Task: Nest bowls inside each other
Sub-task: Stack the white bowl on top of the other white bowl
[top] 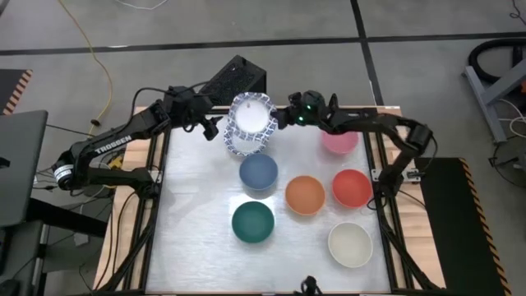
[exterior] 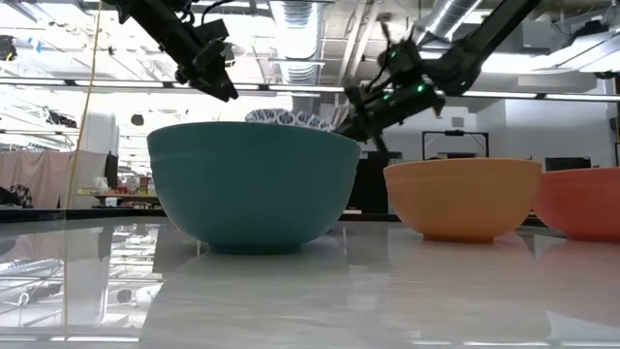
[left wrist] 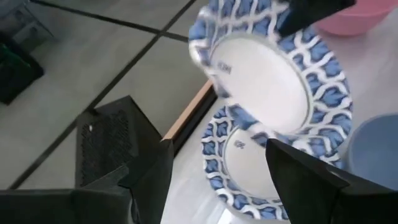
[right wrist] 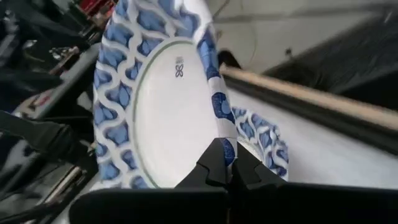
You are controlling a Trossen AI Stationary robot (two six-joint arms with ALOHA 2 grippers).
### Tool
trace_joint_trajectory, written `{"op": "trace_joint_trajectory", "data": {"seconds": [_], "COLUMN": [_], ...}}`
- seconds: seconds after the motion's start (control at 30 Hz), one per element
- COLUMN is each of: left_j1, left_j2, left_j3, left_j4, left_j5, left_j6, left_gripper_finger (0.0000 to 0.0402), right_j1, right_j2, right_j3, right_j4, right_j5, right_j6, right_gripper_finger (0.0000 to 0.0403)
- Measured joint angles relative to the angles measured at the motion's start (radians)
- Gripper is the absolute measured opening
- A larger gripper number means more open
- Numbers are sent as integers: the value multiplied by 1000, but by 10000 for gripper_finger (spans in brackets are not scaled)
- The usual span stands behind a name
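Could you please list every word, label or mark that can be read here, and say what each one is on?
"TROSSEN": white letters on the left arm, in the high view.
Small dark mark inside the held patterned bowl: a logo, too small to read.
Mark inside the lower patterned bowl: blurred, unreadable.
Nothing else is legible.

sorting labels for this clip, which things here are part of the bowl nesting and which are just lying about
Job:
patterned bowl pinched by right claw
patterned bowl beneath
blue, orange, red, green, cream, pink bowls

Lying about:
black box
yellow cable
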Motion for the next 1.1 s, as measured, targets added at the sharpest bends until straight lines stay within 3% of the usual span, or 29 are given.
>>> {"op": "trace_joint_trajectory", "data": {"seconds": [0.2, 0.37, 0.5, 0.77, 1.1], "left_j1": [1, 5, 16, 19, 19], "left_j2": [-1, -26, -75, -170, -171], "left_j3": [0, 0, 1, 2, 2], "left_j4": [-66, -105, -103, -99, -111], "left_j5": [-78, -60, -50, -40, 38], "left_j6": [-1, -3, -2, -20, -47], "left_gripper_finger": [246, 246, 246, 246, 246], "right_j1": [-37, -38, -44, -48, -47], "right_j2": [145, 171, 180, 216, 220], "right_j3": [146, 230, 256, 268, 268], "right_j4": [-49, -288, -375, -363, -362], "right_j5": [-162, -173, -178, -198, -213], "right_j6": [45, -32, -64, -67, -44], "right_gripper_finger": [5, 5, 5, 6, 8]}}
